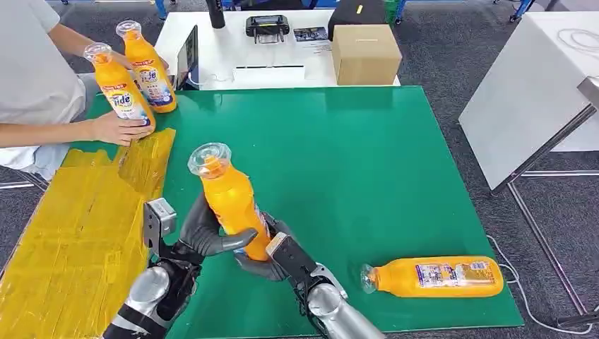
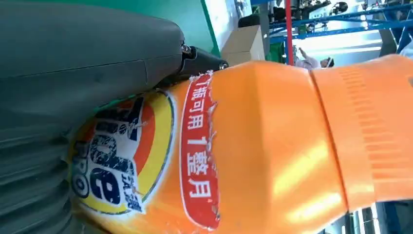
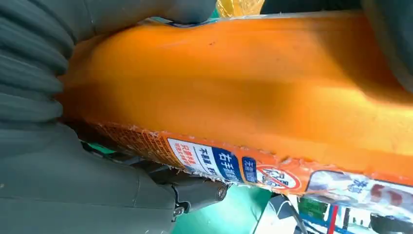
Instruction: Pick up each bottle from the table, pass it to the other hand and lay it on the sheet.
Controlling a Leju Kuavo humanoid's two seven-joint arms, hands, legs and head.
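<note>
An orange detergent bottle (image 1: 226,194) with a clear cap stands tilted above the green mat (image 1: 339,141), gripped from both sides. My left hand (image 1: 205,236) wraps its lower body from the left, and my right hand (image 1: 272,254) clasps it from the right. Up close, the left wrist view shows the bottle (image 2: 253,146) and its label against my left hand (image 2: 73,73); in the right wrist view the bottle (image 3: 243,83) lies against my right hand (image 3: 58,146). Another orange bottle (image 1: 434,277) lies on its side at the mat's front right. The yellow sheet (image 1: 78,226) covers the left.
A person at the far left holds two more orange bottles (image 1: 123,88) (image 1: 150,67) upright at the sheet's far end. A white table (image 1: 233,42) behind carries a cardboard box (image 1: 365,53) and a black device. Another white table (image 1: 530,92) stands at the right.
</note>
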